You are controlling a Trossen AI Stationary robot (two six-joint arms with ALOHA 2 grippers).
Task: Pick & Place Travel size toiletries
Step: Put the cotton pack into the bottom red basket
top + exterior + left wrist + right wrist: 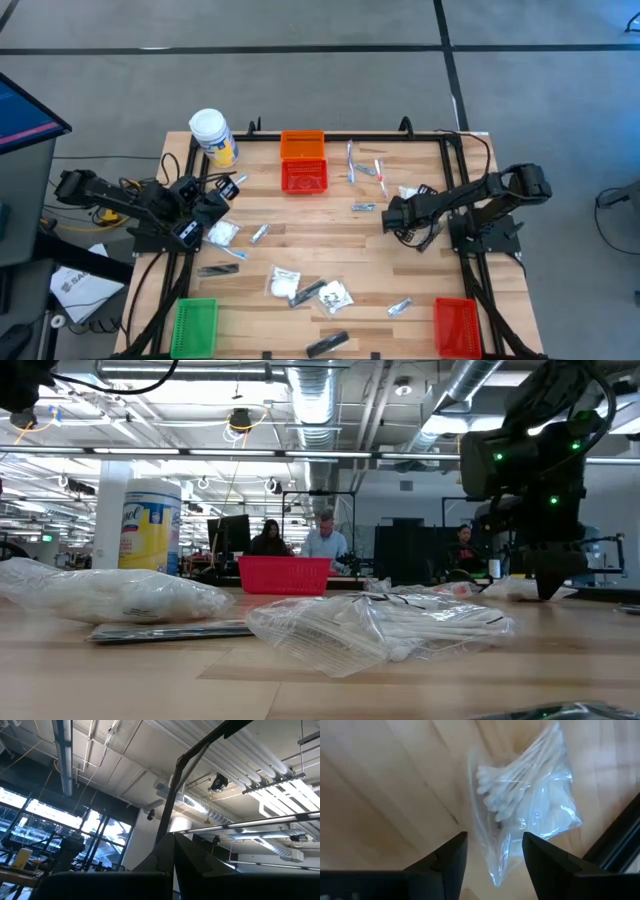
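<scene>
Wooden slat table [330,255] is filling the high view, w/ grey floor around it. Travel size toiletries are lying scattered: white packets [223,233], a foil sachet [400,306], dark tubes [327,343], clear sticks [352,160]. Baskets are sitting at the edges: orange basket [302,144] and red basket [304,176] at the far side, green basket [195,325] at the near left corner, another red one at the near right. A white jar [212,135] is standing at the far left. Left gripper [222,188] is waiting near the jar, closed and holding nothing. Right gripper [392,216] is reaching in over the right half.

Low view: a clear bag of swabs [385,622] is lying up front, a white packet to its left; people are sitting at desks far behind.

Left wrist view is pointing up at ceiling pipes, w/ windows and a workbench at the left; no item showing.

Right wrist view: right gripper [493,851] is standing abt half open, nothing held yet, w/ a bag of cotton swabs [522,802] lying just ahead and its loose corner reaching in btwn the fingertips.

Risk, as I judge it: jaws closing on that thin plastic corner only, so the bag could slip out or tear on the lift; a deeper reach over the swab bundle looks safer.
</scene>
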